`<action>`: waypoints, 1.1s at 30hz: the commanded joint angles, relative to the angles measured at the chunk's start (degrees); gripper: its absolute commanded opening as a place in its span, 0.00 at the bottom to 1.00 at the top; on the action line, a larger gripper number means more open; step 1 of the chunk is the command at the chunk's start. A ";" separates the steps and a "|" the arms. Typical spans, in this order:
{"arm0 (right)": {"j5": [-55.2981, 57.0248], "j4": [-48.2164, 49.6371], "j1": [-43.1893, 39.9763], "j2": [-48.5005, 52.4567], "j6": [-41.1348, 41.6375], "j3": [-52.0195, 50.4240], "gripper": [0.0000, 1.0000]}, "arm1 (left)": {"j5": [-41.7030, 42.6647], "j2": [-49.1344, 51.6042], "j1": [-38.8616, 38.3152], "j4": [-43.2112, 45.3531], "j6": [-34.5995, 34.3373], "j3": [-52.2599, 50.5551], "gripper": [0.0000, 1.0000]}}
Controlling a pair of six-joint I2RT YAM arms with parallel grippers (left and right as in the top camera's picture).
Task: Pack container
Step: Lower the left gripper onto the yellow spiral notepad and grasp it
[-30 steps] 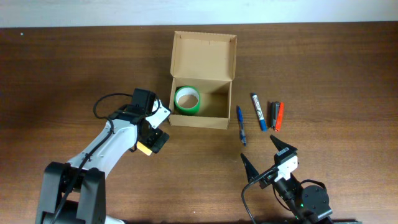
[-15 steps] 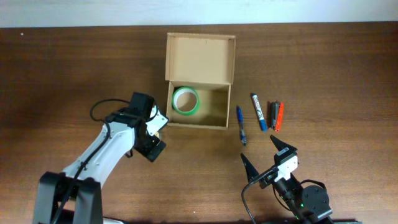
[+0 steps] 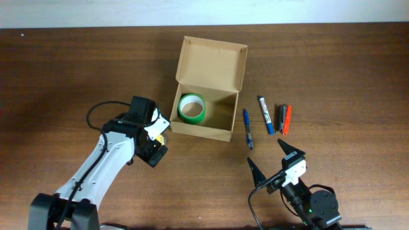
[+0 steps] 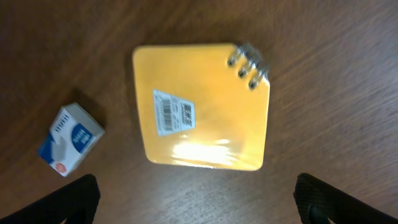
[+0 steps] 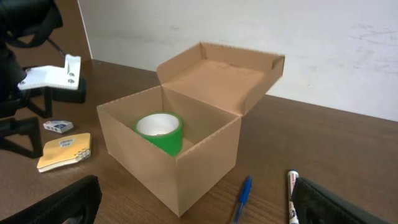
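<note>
The left claw (image 3: 155, 143) hangs, overhead, just left of the open box (image 3: 214, 64) holding 1 tape (image 3: 192, 107); its wrist view shows it spread wide over a yellow pad (image 4: 202, 106), likely the next pick, needing descent and a squeeze; the right wrist shows the right claw (image 5: 196, 186) open too.

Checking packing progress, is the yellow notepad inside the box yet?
No, the yellow notepad lies on the table outside the box.

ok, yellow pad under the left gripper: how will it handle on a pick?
The yellow pad lies flat, so it shouldn't roll or tip, but its thin edge probably leaves little to pinch. It looks like stacked paper: likely light and a bit bendy. The shine on its cover hints it may slip.
</note>
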 commanded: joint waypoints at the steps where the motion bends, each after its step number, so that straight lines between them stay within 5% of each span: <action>1: 0.50 0.13 0.33 -0.48 -0.20 -0.55 0.99 | -1.07 -0.87 0.39 0.09 -0.11 -2.21 1.00; 25: 0.50 0.15 0.33 -0.48 -0.20 -0.55 0.99 | -0.83 0.48 3.34 14.47 -2.03 -10.29 1.00; 33: 0.50 0.13 0.33 -0.48 -0.20 -0.55 0.99 | 5.70 2.75 4.68 18.14 -2.84 -10.29 1.00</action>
